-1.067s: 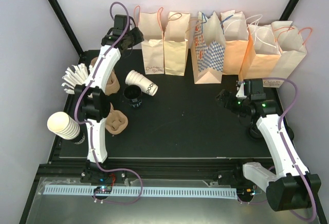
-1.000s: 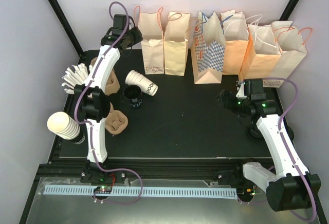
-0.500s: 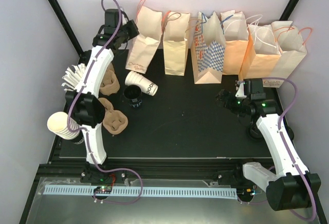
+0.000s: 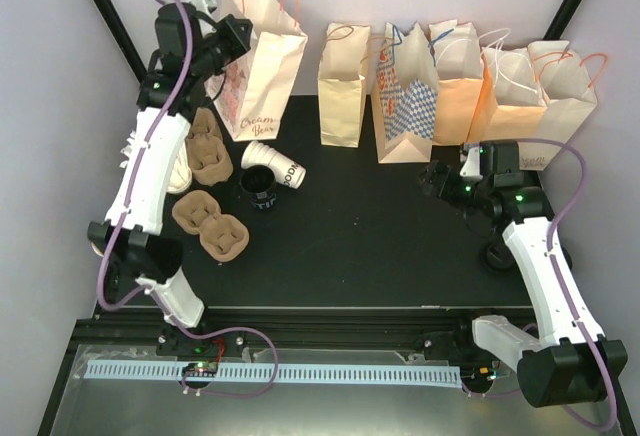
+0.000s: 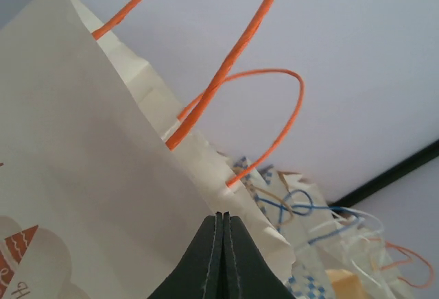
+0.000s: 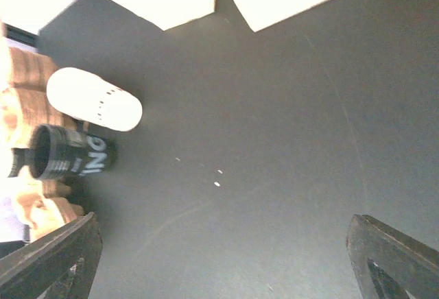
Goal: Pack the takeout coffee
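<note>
Overhead, the left gripper is raised behind the black cup and is clenched on the top edge of a cream bag. The bag is tilted, and its printed face is turned toward the black cup. The white cup, the takeout coffee, lies on its side just behind the black cup, with its lettered end to the right. I cannot tell whether the 2 cups touch. 2 brown carriers lie on the table to the left of the black cup. 5 more bags stand in a row behind it and to its right. The right gripper hangs well to the right of the black cup.

From the left wrist, the left gripper has its dark fingers pressed flat together. They pinch the rim of the bag, and the bag's orange handles arch above them. A blue checked bag shows behind the rim.

From the right wrist, the right gripper is released. Its jaws stand wide apart over the dark table. The black cup lies far off at the left edge, showing pale lettering. The white cup lies on its side just above it in this view, and the carriers are beside both cups.
</note>
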Available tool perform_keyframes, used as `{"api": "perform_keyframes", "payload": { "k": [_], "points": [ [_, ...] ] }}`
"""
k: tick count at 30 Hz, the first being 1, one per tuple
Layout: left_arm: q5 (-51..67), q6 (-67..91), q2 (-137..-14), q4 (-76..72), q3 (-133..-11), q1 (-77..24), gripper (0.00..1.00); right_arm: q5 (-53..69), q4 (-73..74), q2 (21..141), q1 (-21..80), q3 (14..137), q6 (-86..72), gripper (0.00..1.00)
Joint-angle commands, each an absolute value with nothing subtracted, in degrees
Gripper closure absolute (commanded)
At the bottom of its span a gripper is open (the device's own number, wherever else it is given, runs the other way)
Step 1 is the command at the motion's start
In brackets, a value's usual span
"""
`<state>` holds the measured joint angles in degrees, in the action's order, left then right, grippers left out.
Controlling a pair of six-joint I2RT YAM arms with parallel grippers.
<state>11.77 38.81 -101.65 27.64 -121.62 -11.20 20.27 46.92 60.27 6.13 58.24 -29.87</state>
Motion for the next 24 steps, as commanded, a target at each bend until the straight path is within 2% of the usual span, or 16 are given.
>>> {"api": "perform_keyframes", "payload": {
  "k": [1, 5, 12, 18, 24],
  "points": [
    [15.6, 40.2, -91.5, 28.5, -114.1, -11.5, 0.98, 24.6, 46.3, 61.8, 6.2, 65.1, -30.0, 0.00],
    [17.4, 43.3, -79.7, 26.7, -101.1, -14.0, 0.99, 26.6, 48.1, 63.1, 6.2, 69.2, -31.0, 0.00],
    [21.5, 48.4, -66.8, 25.3, -83.1, -22.7, 0.98, 26.4, 53.3, 63.0, 6.2, 73.8, -30.6, 0.00],
    [25.8, 51.0, -64.0, 20.8, -74.9, -31.1, 0.98, 24.3, 56.6, 61.6, 6.1, 75.1, -30.4, 0.00],
    [26.5, 57.5, -63.4, 14.5, -70.4, -36.7, 0.98, 11.5, 62.9, 61.7, 6.1, 81.1, -28.3, 0.00]
  ]
}}
